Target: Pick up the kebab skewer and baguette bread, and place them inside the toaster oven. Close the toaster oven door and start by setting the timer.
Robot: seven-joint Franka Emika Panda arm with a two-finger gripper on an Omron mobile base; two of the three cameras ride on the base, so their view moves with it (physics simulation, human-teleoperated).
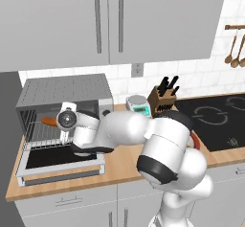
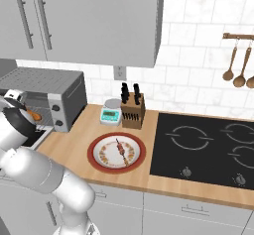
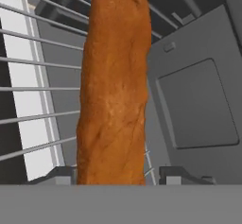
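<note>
- Hand view: the baguette bread (image 3: 113, 86), a long orange-brown loaf with a rough, mottled crust, runs up the middle of the picture over the thin wire bars of the rack (image 3: 42, 90) inside the toaster oven.
- The two dark fingers (image 3: 61, 176) stand on either side of the loaf's near end; gaps show between them and the loaf, so they are open and do not grasp it.
- The smooth grey inner wall (image 3: 198, 100) of the oven, with a raised rounded panel, lies beside the loaf.
- Left base view: the toaster oven (image 1: 64, 96) is a boxy silver-grey case with a dotted top, standing on the wooden worktop (image 1: 119, 164).
- The toaster oven door (image 1: 60, 161) hangs open and lies flat toward the front, a dark glass pane in a pale frame.
- The arm's white, rounded links reach into the oven mouth, and the gripper (image 1: 61, 131) is there at the rack; an orange tip of the loaf shows just left of the wrist.
- Right base view: the kebab skewer (image 2: 120, 149), a thin stick with small reddish-brown chunks, lies on a round red-rimmed plate (image 2: 94, 152) on the worktop, well apart from the oven.
- A wooden knife block (image 2: 133, 111) with black handles and a small teal kitchen scale (image 2: 110, 114) stand behind the plate; a glossy black cooktop (image 2: 203, 147) lies to the right.
</note>
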